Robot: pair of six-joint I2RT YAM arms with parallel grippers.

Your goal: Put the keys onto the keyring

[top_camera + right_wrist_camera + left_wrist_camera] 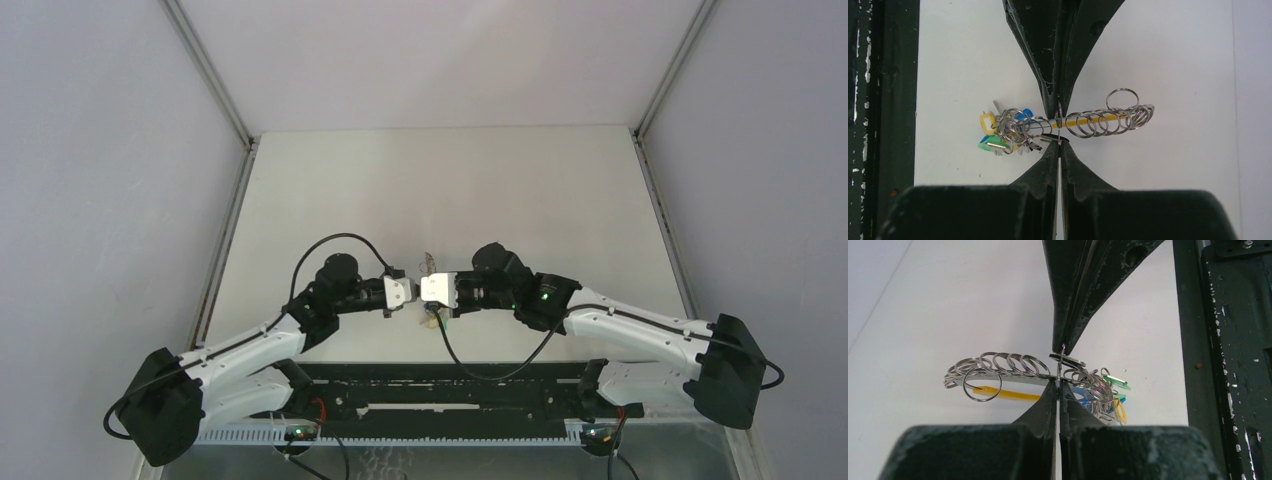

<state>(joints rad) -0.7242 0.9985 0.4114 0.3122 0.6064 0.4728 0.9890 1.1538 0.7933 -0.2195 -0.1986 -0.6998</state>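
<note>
You are in the threading step. Both arms meet tip to tip above the pale counter with the work held in the air between them. The left gripper has its jaws pressed together on a thin silver wire loop, and the right gripper has its jaws pinched shut on the same loop from the opposite side. That loop belongs to the silvery metal keyring, whose row of split rings runs along a yellow-orange curved band. Its bunch of blue, green and yellow tags hangs on the other side of the tips. You cannot pick out the small black-headed key with certainty. A dark flat piece just beside the tips may be it, so whether it is on yet is unclear. The next move probably calls for one grip holding steady while the other works the loop round. Any slack risks dropping everything.
</note>
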